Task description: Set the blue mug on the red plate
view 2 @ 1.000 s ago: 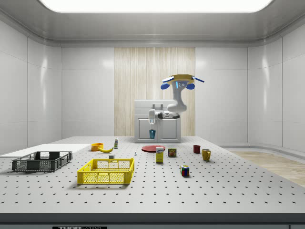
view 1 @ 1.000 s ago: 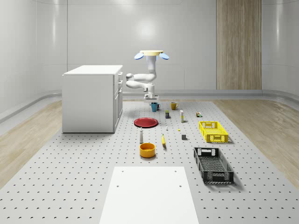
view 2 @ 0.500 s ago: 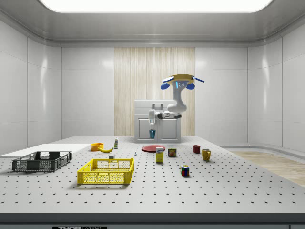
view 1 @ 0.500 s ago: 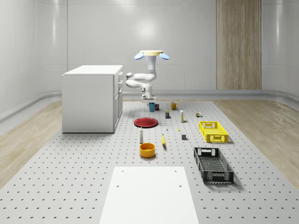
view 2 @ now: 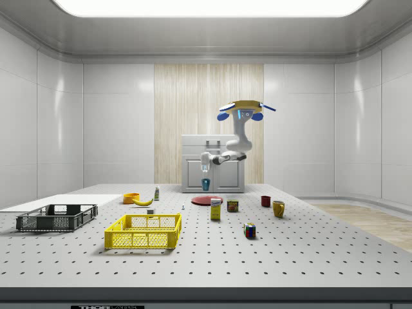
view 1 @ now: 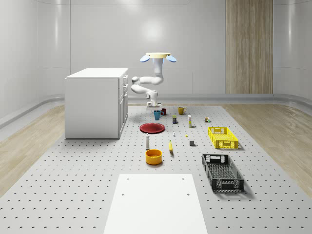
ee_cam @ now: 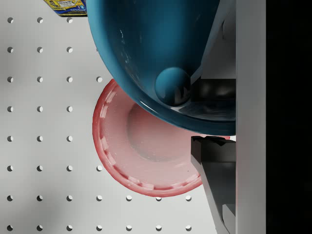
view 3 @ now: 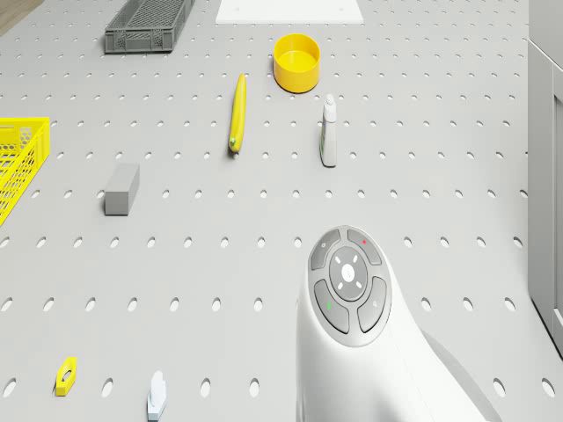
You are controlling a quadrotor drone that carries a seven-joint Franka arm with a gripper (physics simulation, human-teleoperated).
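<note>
Above table's far end, beside cabinet (view 1: 96,102) | drone (view 1: 158,57) hovers | gripper (view 1: 156,107) clamped on blue mug (view 1: 157,114), held in air | red plate (view 1: 152,127) just below/ahead | step: carry | next: center over plate, lower, release.

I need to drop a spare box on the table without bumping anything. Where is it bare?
Bare: between the cabinet and the bottle, and behind the yellow crate. Crowded: around the red plate, where the gripper holds the blue mug.

Pegboard table (view 1: 73,185) bears red plate (view 1: 152,127), banana (view 1: 170,146), crates (view 1: 223,137).
</note>
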